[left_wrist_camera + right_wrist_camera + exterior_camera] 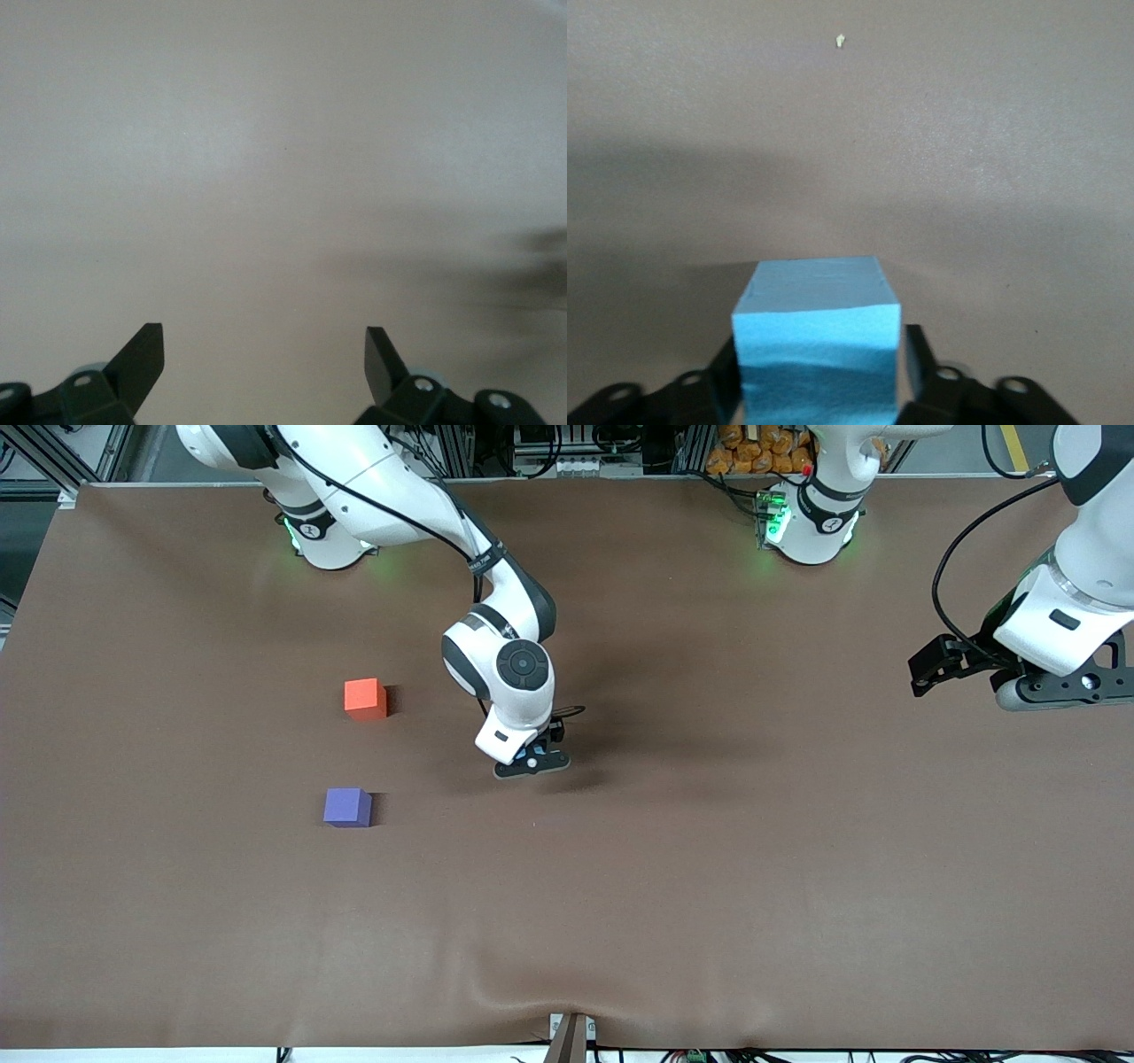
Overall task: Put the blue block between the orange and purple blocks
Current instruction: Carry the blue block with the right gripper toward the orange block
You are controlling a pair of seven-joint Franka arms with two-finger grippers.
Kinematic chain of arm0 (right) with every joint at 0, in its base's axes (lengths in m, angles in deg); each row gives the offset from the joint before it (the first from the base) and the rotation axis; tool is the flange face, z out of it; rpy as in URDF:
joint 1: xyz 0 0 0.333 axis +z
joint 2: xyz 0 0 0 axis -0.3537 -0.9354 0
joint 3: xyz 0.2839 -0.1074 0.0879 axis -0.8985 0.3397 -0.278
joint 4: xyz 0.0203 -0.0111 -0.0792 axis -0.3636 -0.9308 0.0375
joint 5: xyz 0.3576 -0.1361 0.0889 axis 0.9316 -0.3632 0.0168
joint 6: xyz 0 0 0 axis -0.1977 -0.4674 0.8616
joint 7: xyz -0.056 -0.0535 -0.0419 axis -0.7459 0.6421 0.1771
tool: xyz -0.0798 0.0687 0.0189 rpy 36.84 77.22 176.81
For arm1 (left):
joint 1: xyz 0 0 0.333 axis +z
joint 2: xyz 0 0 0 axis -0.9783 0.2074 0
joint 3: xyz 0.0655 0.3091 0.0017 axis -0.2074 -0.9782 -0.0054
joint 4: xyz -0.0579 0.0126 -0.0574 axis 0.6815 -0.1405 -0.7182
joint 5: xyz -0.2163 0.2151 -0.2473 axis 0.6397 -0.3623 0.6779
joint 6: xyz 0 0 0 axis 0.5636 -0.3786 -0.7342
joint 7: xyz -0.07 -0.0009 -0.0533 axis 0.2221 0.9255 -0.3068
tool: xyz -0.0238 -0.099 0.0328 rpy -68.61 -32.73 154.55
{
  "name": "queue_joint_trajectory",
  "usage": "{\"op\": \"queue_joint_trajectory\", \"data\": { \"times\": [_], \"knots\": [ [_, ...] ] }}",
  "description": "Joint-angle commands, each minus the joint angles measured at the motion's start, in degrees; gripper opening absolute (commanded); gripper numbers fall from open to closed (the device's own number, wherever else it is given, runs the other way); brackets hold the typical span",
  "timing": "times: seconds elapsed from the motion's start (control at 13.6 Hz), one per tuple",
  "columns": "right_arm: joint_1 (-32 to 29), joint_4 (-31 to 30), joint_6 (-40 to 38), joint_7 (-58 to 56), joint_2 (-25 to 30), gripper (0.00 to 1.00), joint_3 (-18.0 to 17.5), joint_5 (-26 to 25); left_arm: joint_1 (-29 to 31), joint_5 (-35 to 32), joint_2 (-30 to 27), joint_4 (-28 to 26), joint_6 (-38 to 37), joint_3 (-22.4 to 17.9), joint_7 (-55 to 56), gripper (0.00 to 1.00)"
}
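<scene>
— While the right gripper sits low over the middle of the brown table, what is it about to hold?
— The blue block, fingers not yet closed against its two sides; the orange block and purple block lie toward the right arm's end, purple nearer the camera, well apart.
— And the left gripper?
— Waiting above its end of the table; fingers spread wide, holding nothing.

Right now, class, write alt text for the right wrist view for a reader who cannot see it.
A light blue block sits between the right gripper fingers, filling the lower middle of the picture. Bare brown table lies around it.
</scene>
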Motion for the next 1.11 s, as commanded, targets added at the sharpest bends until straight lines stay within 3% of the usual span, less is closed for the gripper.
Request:
{"op": "queue_joint_trajectory", "data": {
  "times": [0.0,0.15,0.44,0.81,1.03],
  "knots": [
    [-0.78,0.75,-0.31,1.61,0.55,0.15,-0.24,-1.80,0.48,-0.38,-1.04,-0.89,-0.64,0.24,-1.12,1.00],
    [-3.14,0.49,-1.54,1.70,3.43,0.15,-0.33,-1.62,0.48,-0.38,-1.04,-0.89,-0.64,0.24,-1.12,1.00],
    [-11.23,-0.82,-13.73,1.70,13.80,0.10,-0.42,-1.01,0.48,-0.30,-1.13,-0.89,-0.64,0.24,-1.03,1.00],
    [-20.89,-14.25,-13.85,0.13,23.13,0.06,-0.51,-1.01,0.39,-0.30,-1.13,-1.07,-0.64,0.33,-0.94,1.00],
    [-27.05,-22.68,-10.36,-8.55,26.65,0.05,-0.68,-0.75,0.39,-0.30,-1.13,-1.16,-0.64,0.33,-0.94,1.00]
  ]
}}
